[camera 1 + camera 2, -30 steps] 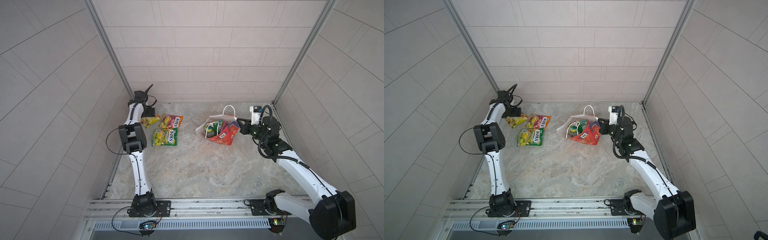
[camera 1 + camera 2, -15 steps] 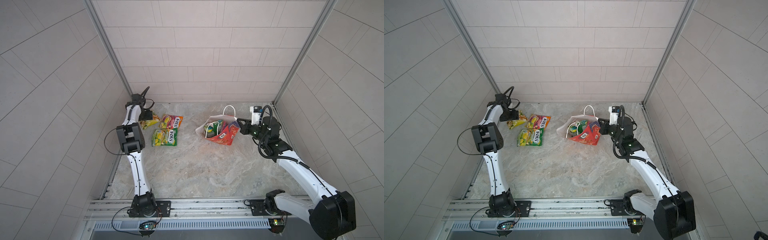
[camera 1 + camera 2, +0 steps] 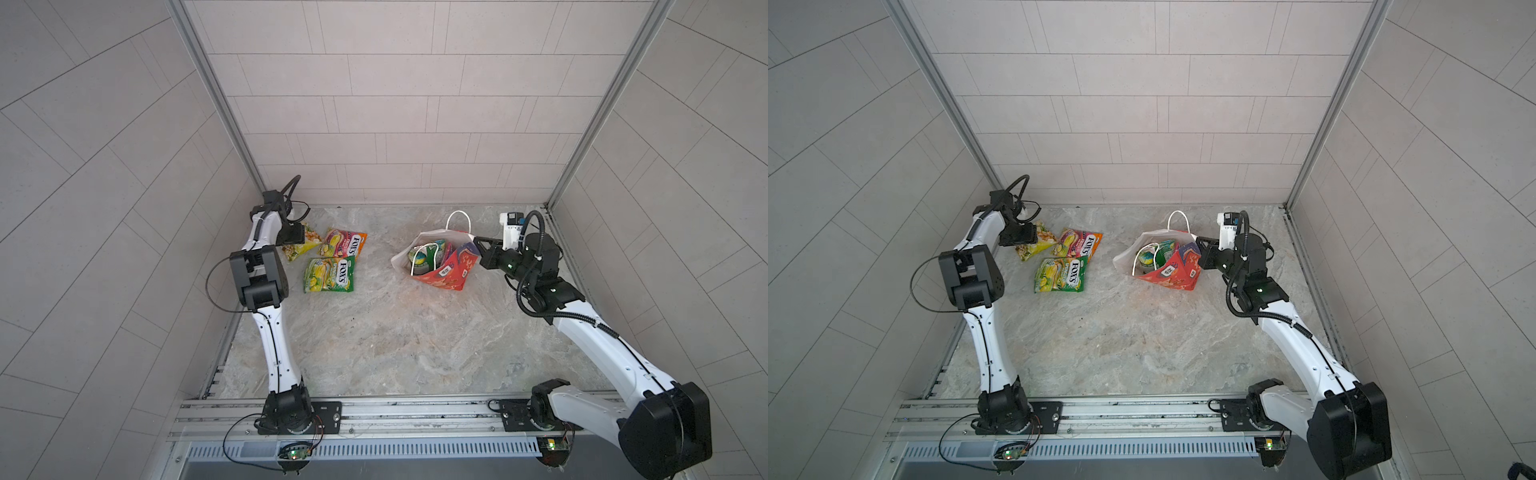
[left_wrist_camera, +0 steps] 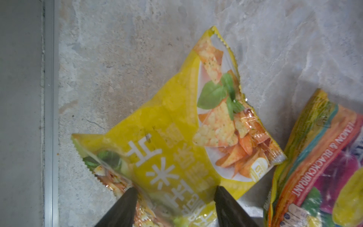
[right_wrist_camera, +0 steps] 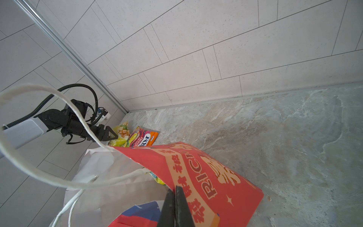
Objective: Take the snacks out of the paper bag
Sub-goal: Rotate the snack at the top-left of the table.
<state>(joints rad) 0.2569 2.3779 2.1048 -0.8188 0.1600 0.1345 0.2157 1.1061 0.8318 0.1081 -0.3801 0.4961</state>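
The right gripper (image 5: pixel 175 193), pressed together, pinches the rim of the paper bag (image 3: pixel 446 274) at far right, with snacks (image 3: pixel 424 254) inside. The left gripper (image 4: pixel 174 204), spread, hovers over the yellow packet (image 4: pixel 167 125) at far left, possibly touching it.

- The red paper bag (image 3: pixel 446 277), gold-lettered, lay tipped on the worktop (image 3: pixel 395 332), its white-lined mouth gaping and its cord handles loose.
- Inside showed green-teal packets (image 3: pixel 423 255), their number hard to tell.
- Outside lay a printed yellow packet (image 3: pixel 301 248), a pink-orange FOX'S packet (image 3: pixel 343 243) just beside it, and a green FOX'S packet (image 3: pixel 330 275) near both.
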